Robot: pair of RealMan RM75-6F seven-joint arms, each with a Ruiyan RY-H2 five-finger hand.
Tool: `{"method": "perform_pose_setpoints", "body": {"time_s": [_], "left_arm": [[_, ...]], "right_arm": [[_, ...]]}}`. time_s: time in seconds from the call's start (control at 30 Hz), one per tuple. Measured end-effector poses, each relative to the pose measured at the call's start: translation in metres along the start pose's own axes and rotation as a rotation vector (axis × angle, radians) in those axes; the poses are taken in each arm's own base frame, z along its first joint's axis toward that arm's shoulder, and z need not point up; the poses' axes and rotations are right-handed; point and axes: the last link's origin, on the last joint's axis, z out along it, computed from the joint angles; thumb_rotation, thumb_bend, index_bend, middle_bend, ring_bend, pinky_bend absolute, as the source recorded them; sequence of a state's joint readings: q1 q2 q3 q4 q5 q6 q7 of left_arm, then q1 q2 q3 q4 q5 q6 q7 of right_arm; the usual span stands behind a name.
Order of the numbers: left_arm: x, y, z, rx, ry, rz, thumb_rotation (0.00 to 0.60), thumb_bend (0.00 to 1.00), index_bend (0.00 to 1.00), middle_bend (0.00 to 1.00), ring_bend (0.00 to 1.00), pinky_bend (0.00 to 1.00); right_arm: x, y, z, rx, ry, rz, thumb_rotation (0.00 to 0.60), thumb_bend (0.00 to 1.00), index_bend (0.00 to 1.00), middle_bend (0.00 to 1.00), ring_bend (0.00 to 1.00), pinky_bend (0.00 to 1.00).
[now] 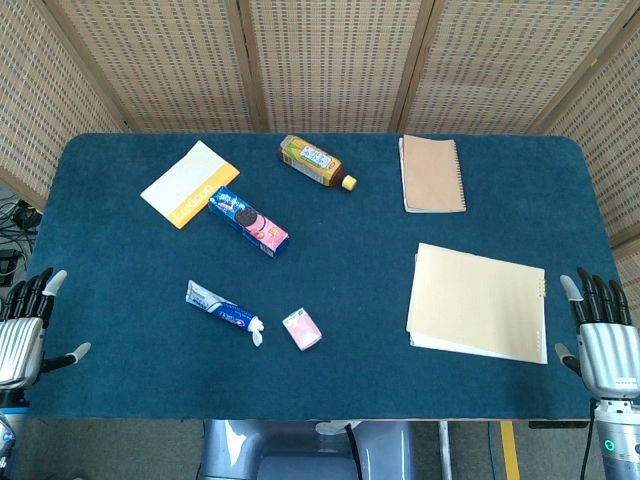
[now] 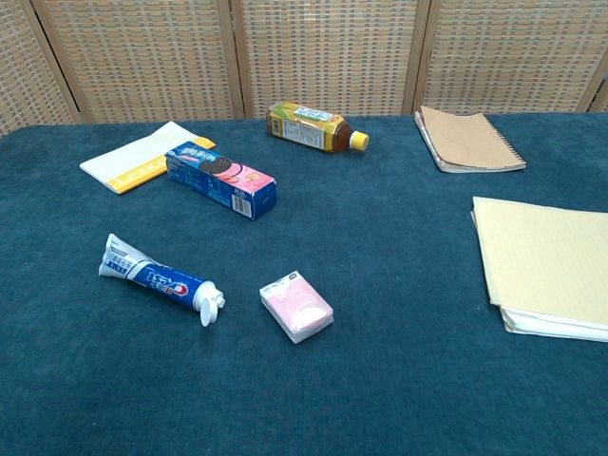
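**Both hands parked at the table's near corners, nothing grabbed**

Wicker screens behind, blue-felt table (image 1: 120,400) in front, stuff scattered all over it. Left hand (image 1: 25,330) sits at the near-left edge, fingers spread, holding nothing. Right hand (image 1: 603,335) is at the near-right edge, fingers also apart and empty. Neither shows in the chest view.

Closest thing to the left hand is the toothpaste tube (image 1: 222,311): it lies to that hand's right and a bit further in, well apart from it. Its long axis runs diagonally, crimped end toward the far left, cap toward the near right, almost touching nothing but near the small pink tissue pack (image 1: 302,329).

On the other side, the yellow pad (image 1: 478,301) lies flat just inboard of the right hand, near but not touching. Honestly the pad is nearer its hand than the tube is to the left one.
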State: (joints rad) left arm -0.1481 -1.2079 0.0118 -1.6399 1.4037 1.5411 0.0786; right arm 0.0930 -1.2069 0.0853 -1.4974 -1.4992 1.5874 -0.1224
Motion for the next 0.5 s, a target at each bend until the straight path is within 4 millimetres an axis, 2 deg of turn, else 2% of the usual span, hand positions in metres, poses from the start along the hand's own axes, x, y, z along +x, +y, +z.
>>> {"method": "perform_pose_setpoints", "body": {"time_s": [0.33, 0.5], "left_arm": [[-0.004, 0.005, 0.002, -0.055, -0.005, 0.01, 0.6, 0.0, 0.0, 0.0, 0.0, 0.0], [-0.011, 0.017, 0.015, -0.142, -0.034, 0.035, 0.6, 0.0, 0.0, 0.0, 0.0, 0.0]], "right_arm": [[0.002, 0.001, 0.0, 0.013, -0.015, 0.015, 0.6, 0.0, 0.0, 0.0, 0.0, 0.0], [0.002, 0.001, 0.0, 0.006, -0.018, 0.025, 0.6, 0.0, 0.0, 0.0, 0.0, 0.0]]}}
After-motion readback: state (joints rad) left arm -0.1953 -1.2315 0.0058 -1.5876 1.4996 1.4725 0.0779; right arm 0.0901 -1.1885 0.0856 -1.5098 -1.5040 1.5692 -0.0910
